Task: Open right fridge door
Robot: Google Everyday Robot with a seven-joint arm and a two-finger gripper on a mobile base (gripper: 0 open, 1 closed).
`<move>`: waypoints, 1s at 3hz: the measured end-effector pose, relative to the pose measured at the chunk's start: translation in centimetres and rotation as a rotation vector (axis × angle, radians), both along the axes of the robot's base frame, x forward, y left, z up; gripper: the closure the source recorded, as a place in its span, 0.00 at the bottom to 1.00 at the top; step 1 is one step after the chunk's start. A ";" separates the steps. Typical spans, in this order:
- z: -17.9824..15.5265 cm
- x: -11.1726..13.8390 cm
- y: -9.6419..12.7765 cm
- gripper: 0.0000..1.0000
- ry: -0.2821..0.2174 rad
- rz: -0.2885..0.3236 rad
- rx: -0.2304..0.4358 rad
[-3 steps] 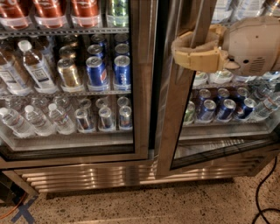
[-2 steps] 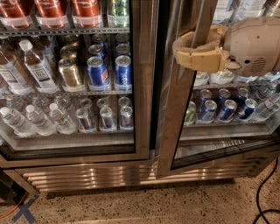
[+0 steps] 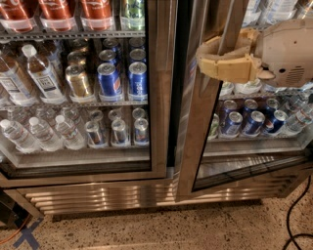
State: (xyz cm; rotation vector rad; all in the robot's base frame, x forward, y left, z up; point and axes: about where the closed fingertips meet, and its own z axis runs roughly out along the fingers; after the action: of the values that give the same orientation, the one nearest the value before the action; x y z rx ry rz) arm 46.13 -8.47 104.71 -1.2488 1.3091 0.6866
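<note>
Right fridge door point(image 3: 195, 146) sits right of centre in the frame. It's cracked open, so its steel edge runs on a slant from the top down to the bottom middle, with a dark gap between it and the left door point(image 3: 159, 97), which is flat shut. So two doors total, one ajar.

One gripper point(image 3: 203, 57), upper right of the frame. Its tan fingers point(image 3: 230, 68) are hooked around the door's handle bar, one on each side, clamped narrow on it.

Through the open door's glass I count three blue cans point(image 3: 254, 122) in the front row, with more behind.

Behind the left glass:
- top shelf: three red cans point(image 3: 56, 10) and one green can point(image 3: 132, 10)
- middle shelf: two blue cans up front point(image 3: 108, 78), plus a gold can point(image 3: 78, 80) beside them
- lower shelf: three water bottles point(image 3: 33, 134) at far left and three silver cans point(image 3: 119, 132) in front

On the floor there's a blue tape cross point(image 3: 27, 235) at bottom left and a black cable point(image 3: 293, 219) at bottom right.

Compared with a second ago, honestly almost nothing. Same grab spot, and the door's at about the same angle.
</note>
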 end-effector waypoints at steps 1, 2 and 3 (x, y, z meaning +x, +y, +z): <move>0.4 -0.7 0.0 1.00 0.008 -0.009 -0.005; 0.4 -0.7 -0.2 1.00 0.009 -0.010 -0.005; 0.7 -1.3 -0.3 1.00 0.012 -0.024 -0.008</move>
State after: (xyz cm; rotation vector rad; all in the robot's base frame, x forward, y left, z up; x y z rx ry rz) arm 44.81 -8.78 105.37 -1.2351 1.3357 0.6728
